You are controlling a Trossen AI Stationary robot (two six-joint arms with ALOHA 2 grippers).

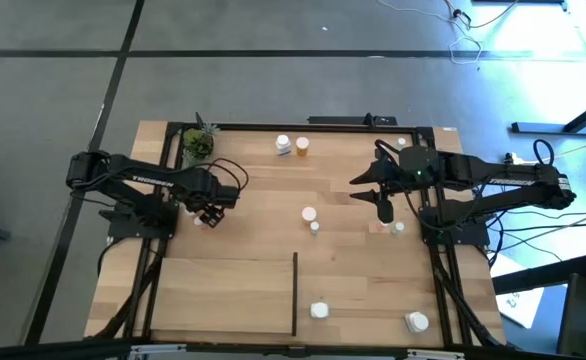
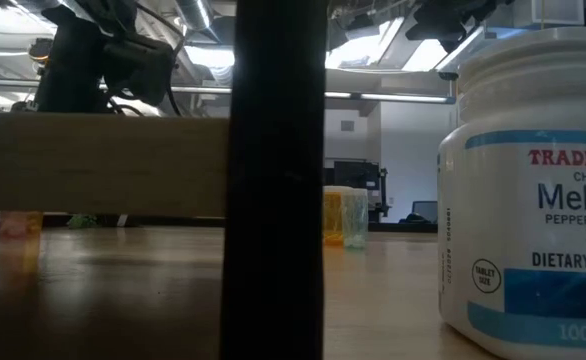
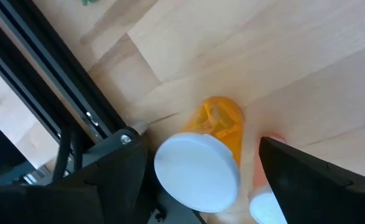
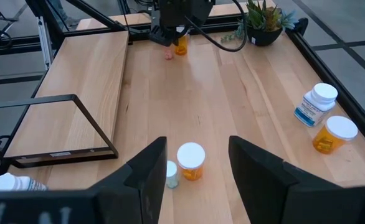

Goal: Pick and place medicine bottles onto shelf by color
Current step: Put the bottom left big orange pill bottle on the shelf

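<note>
An orange medicine bottle with a white cap (image 3: 197,171) stands on the wood near the table's left rail. My left gripper (image 1: 210,208) points down over it, open, one finger on each side of the cap; a gap shows at the right finger (image 3: 294,180). A small pinkish bottle (image 3: 266,206) stands beside it. My right gripper (image 4: 201,171) hangs open above the table's right middle, high over an orange bottle (image 4: 191,160) and a small clear one (image 4: 169,174). Two white bottles (image 1: 319,311) (image 1: 417,322) rest on the table right of the shelf's black divider strip (image 1: 294,290).
A white bottle (image 1: 283,145) and an orange one (image 1: 302,147) stand at the far edge, and two small bottles (image 1: 388,228) under the right arm. A potted plant (image 1: 198,145) sits in the far left corner. Black rails (image 3: 52,93) run beside my left gripper.
</note>
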